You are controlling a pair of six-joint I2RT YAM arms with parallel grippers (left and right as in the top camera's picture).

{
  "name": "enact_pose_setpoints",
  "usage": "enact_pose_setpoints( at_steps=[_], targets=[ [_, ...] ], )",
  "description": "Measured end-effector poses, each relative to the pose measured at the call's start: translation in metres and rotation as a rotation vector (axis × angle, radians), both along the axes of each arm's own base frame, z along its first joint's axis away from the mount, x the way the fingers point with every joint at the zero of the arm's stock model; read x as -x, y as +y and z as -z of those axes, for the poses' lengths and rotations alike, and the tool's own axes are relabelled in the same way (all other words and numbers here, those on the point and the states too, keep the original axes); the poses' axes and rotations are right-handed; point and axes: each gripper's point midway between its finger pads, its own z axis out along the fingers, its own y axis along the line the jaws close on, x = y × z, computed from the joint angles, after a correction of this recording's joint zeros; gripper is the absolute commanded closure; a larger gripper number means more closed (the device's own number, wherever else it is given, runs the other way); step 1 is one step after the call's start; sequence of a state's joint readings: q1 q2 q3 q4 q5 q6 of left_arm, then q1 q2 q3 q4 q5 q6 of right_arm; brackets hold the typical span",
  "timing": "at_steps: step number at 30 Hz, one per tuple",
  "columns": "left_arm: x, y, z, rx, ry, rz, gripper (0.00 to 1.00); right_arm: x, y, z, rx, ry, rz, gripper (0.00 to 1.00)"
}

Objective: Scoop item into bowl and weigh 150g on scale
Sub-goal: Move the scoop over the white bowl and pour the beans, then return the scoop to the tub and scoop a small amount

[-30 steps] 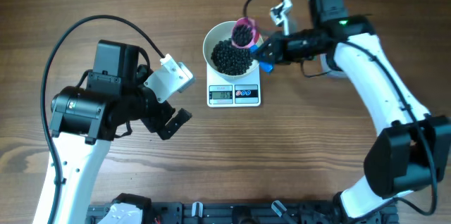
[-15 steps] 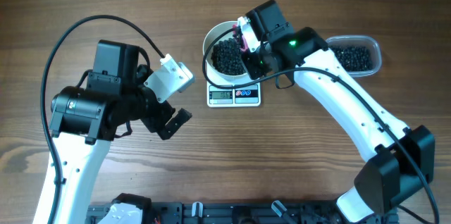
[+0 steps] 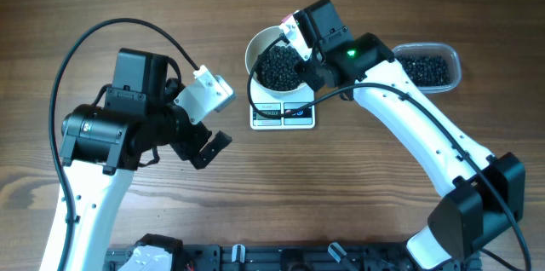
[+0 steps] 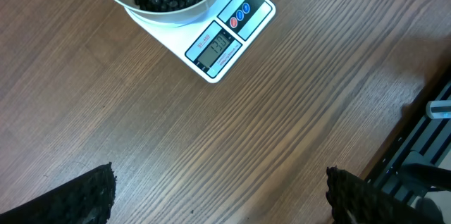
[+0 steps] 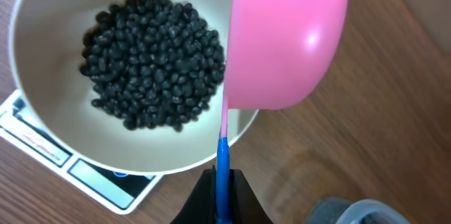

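Observation:
The white bowl (image 3: 258,48) stands on the scale (image 3: 294,118) and holds a heap of dark beans (image 3: 277,68). My right gripper (image 5: 222,190) is shut on the blue handle (image 5: 222,160) of a pink scoop (image 5: 289,41). The scoop hangs over the bowl's (image 5: 42,76) right rim, its rounded outer side toward the right wrist camera; the beans (image 5: 155,62) lie beside it. From overhead the right wrist (image 3: 319,22) hides the scoop. My left gripper (image 4: 220,192) is open over bare wood, well short of the scale (image 4: 250,9) and bowl (image 4: 169,14).
A clear plastic tub (image 3: 450,52) with more dark beans (image 3: 424,68) sits right of the scale, behind the right arm. A black cable (image 3: 281,106) crosses the scale's front. The left arm's body (image 3: 111,135) fills the left side. A dark rail (image 3: 272,258) runs along the near edge.
The right arm swung from beside the bowl's right to over it, carrying the pink scoop and turning it over the bowl's rim. The tub came into sight. The left arm has not moved.

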State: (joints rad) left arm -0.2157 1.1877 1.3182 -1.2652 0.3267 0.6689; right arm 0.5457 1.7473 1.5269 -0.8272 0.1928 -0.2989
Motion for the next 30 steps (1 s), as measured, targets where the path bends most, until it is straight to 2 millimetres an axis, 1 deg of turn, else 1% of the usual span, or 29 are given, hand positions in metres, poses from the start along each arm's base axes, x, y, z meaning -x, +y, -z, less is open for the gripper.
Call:
enact_pose_setpoints(
  at_steps=[5, 8, 11, 13, 14, 15, 16, 17, 18, 19, 20, 22, 24, 26, 27, 30],
  targets=[
    [0.0, 0.0, 0.0, 0.0, 0.0, 0.0, 0.0, -0.006, -0.006, -0.004, 0.065, -0.041, -0.035, 0.96],
    [0.0, 0.0, 0.0, 0.0, 0.001, 0.0, 0.0, -0.007, -0.005, -0.004, 0.051, -0.044, -0.021, 0.96],
    [0.0, 0.0, 0.0, 0.0, 0.0, 0.0, 0.0, -0.004, 0.0, -0.004, 0.002, -0.023, -0.008, 0.96],
    [0.0, 0.0, 0.0, 0.0, 0.0, 0.0, 0.0, -0.004, -0.004, -0.017, -0.048, -0.016, 0.042, 0.96],
    [0.0, 0.0, 0.0, 0.0, 0.0, 0.0, 0.0, -0.006, -0.012, -0.027, -0.077, -0.021, 0.081, 0.96],
    [0.0, 0.0, 0.0, 0.0, 0.0, 0.0, 0.0, -0.011, -0.029, -0.041, -0.114, -0.035, 0.145, 0.96],
    [0.0, 0.0, 0.0, 0.0, 0.001, 0.0, 0.0, -0.016, -0.058, -0.054, -0.152, -0.044, 0.231, 0.96],
    [0.0, 0.0, 0.0, 0.0, 0.0, 0.0, 0.0, -0.017, -0.08, -0.061, -0.171, -0.045, 0.292, 0.96],
    [0.0, 0.0, 0.0, 0.0, 0.0, 0.0, 0.0, -0.016, -0.11, -0.065, -0.177, -0.033, 0.367, 0.96],
    [0.0, 0.0, 0.0, 0.0, 0.0, 0.0, 0.0, -0.011, -0.137, -0.064, -0.173, -0.008, 0.436, 0.96],
    [0.0, 0.0, 0.0, 0.0, 0.0, 0.0, 0.0, -0.004, -0.161, -0.059, -0.16, 0.035, 0.486, 0.96],
    [0.0, 0.0, 0.0, 0.0, 0.0, 0.0, 0.0, 0.012, -0.193, -0.048, -0.14, 0.121, 0.537, 0.96],
    [0.0, 0.0, 0.0, 0.0, 0.001, 0.0, 0.0, 0.025, -0.206, -0.039, -0.133, 0.196, 0.519, 0.96],
    [0.0, 0.0, 0.0, 0.0, 0.001, 0.0, 0.0, 0.037, -0.214, -0.021, -0.128, 0.301, 0.506, 0.96],
    [0.0, 0.0, 0.0, 0.0, 0.0, 0.0, 0.0, 0.04, -0.217, -0.013, -0.121, 0.342, 0.499, 0.96],
    [0.0, 0.0, 0.0, 0.0, 0.0, 0.0, 0.0, 0.039, -0.228, 0.014, -0.104, 0.432, 0.493, 0.96]
  ],
)
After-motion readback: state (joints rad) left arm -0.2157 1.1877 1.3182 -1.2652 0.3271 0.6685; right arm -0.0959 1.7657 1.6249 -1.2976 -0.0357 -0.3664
